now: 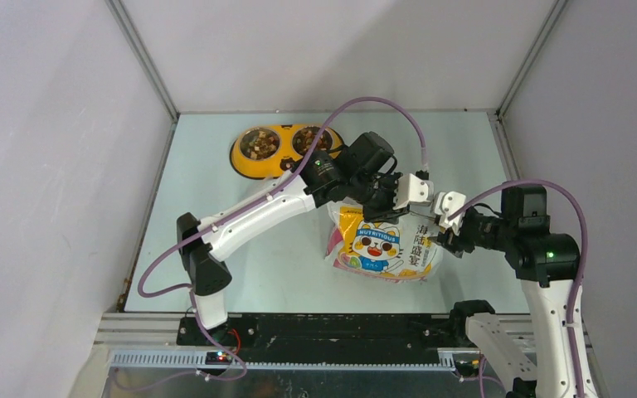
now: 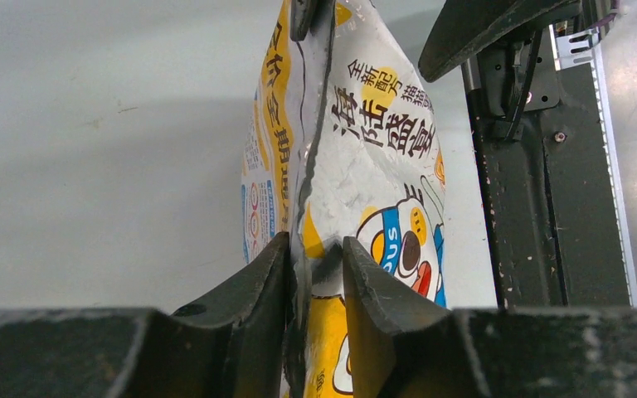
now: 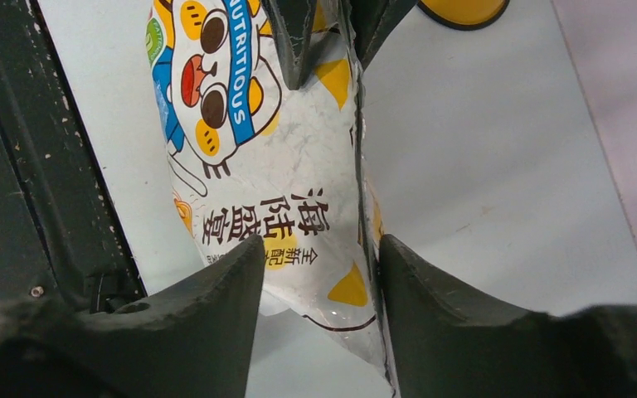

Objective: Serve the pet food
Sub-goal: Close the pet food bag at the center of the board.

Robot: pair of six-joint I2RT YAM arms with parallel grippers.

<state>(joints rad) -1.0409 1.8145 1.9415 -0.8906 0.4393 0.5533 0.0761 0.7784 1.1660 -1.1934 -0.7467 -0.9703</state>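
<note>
Close to the front of the tabletop point(image 1: 464, 149) sits the shiny bag point(image 1: 381, 245) with the cartoon cat, its picture side facing up. Both arms reach to its top edge, which is a bit farther back. The left hand point(image 2: 315, 249) is partly open around that edge, with the thin foil loose between its two fingers. I think it means to hold there so the bag cannot flop or slide. The right hand point(image 3: 319, 249) is just beside it, with its fingers set wider, one on each side of a fatter part of the bag (I cannot tell if they are squeezing or only touching). Two hands on one edge looks like a way to keep the mouth steady or pull it open. Farther back, well apart from the bag, lies the yellow feeder point(image 1: 286, 172). Brown pet food point(image 1: 259, 143) sits in both its bowls, so the serving looks mostly done. Any food inside the bag is hidden.
</note>
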